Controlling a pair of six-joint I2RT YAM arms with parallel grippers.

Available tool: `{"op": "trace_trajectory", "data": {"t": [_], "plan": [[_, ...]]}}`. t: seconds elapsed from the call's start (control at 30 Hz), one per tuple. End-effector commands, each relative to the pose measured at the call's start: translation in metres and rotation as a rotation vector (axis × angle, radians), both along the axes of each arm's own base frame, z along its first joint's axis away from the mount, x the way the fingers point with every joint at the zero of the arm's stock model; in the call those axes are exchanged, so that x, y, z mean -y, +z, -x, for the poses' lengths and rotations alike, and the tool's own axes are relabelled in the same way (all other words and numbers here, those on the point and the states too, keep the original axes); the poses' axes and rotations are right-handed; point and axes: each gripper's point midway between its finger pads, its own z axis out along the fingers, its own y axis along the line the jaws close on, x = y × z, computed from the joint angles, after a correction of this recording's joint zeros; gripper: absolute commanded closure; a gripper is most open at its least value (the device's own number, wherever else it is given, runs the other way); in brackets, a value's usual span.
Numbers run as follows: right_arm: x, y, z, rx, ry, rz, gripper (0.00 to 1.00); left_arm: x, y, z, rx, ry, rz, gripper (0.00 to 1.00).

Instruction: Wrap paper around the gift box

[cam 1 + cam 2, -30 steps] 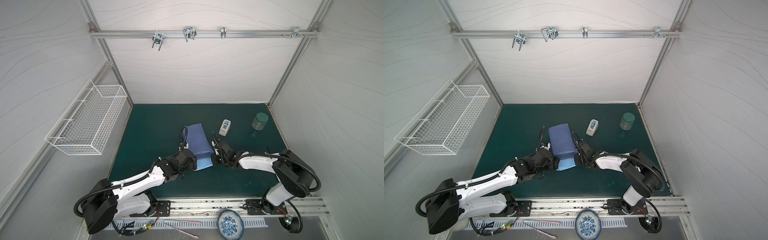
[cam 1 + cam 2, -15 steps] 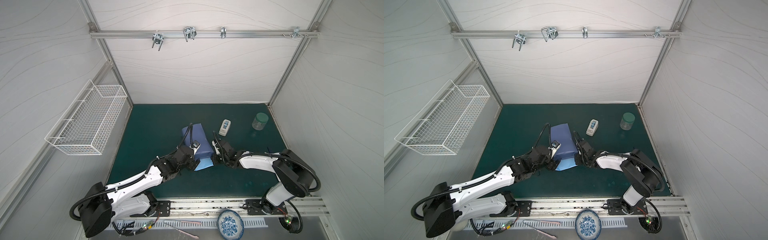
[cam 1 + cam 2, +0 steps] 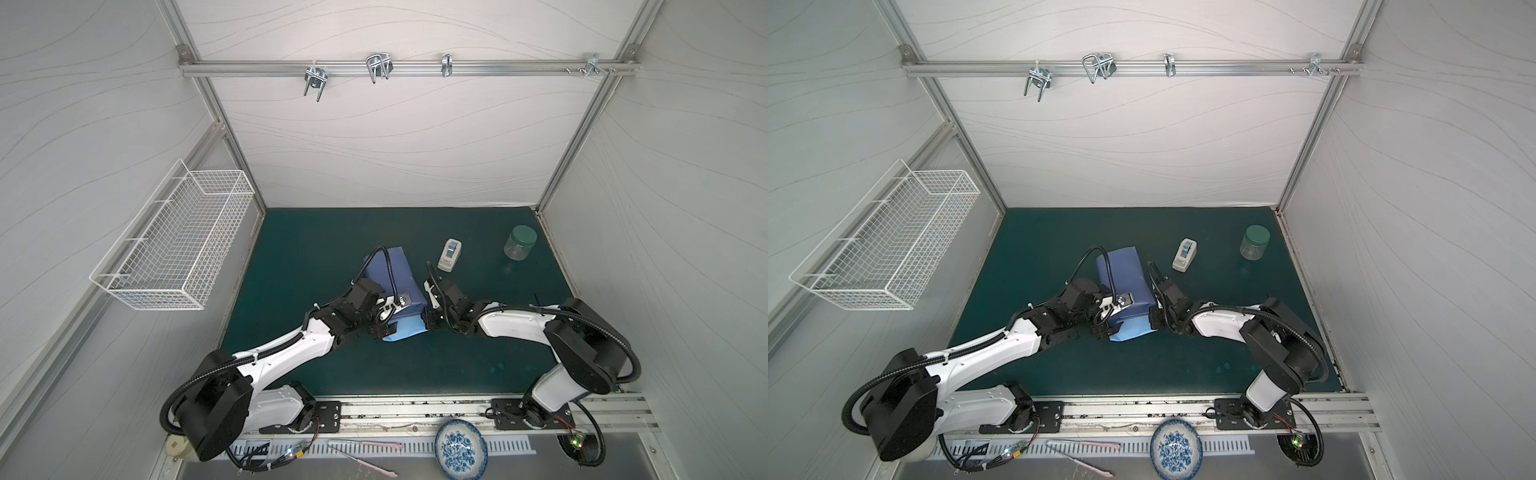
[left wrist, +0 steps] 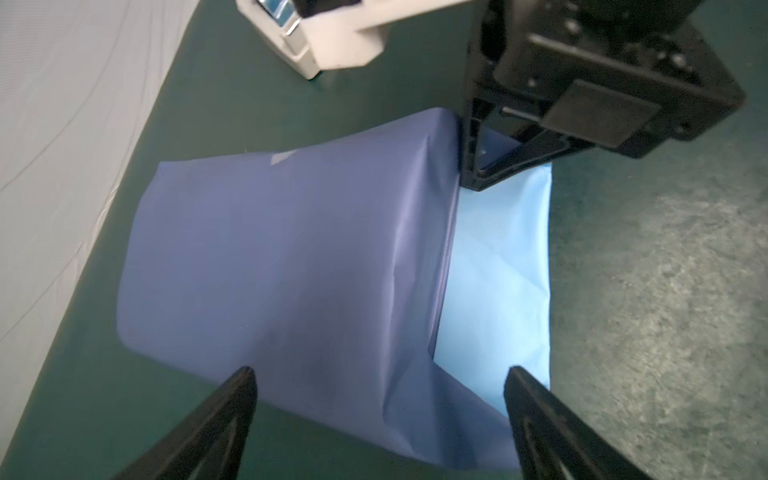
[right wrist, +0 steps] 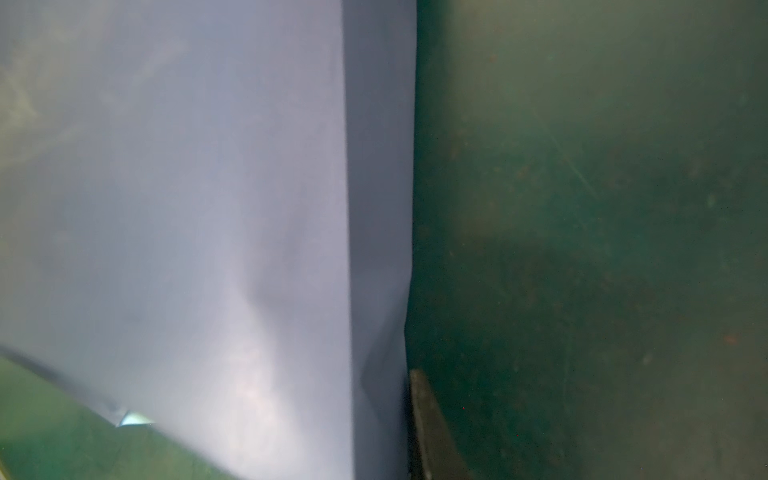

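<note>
- Left gripper (image 4: 379,374) released, fingers wide at the paper's (image 3: 402,270) near-left edge; its wrist had swung over the paper.
- Right gripper (image 3: 429,321) unmoved, clenched on the paper.
- Box hidden under the paper, mid-table (image 3: 316,249).

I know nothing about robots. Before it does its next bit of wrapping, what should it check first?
1. Left end effector open and empty: ok.
2. Right end effector pinching the paper at its side: seemingly ok.
3. Light-blue flap folded up: not ok, it lies flat on the mat.
4. Tape dispenser clear of both arms: ok.
5. Far end of the paper closed: cannot tell.
</note>
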Motion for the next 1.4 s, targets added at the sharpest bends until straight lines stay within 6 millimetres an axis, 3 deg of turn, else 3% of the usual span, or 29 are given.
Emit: {"op": "trace_trajectory", "data": {"t": [0.0,0.27,0.57,1.07,1.37], "plan": [[0.004,-0.002,0.0,-0.002,-0.011,0.003,0.85,0.012,0.018,-0.015,0.087,-0.102,0.027,0.06],[0.006,-0.003,0.0,0.0,-0.012,0.012,0.85,0.015,0.0,-0.029,0.118,-0.159,0.007,0.1],[0.006,-0.004,-0.001,0.001,-0.013,0.02,0.85,0.002,-0.026,-0.032,0.126,-0.162,-0.079,0.16],[0.007,0.009,-0.001,0.025,-0.012,0.004,0.84,-0.005,-0.04,-0.035,0.123,-0.13,-0.11,0.26],[0.013,0.03,0.005,0.045,0.0,-0.014,0.76,-0.007,-0.042,-0.03,0.114,-0.127,-0.13,0.28]]}}
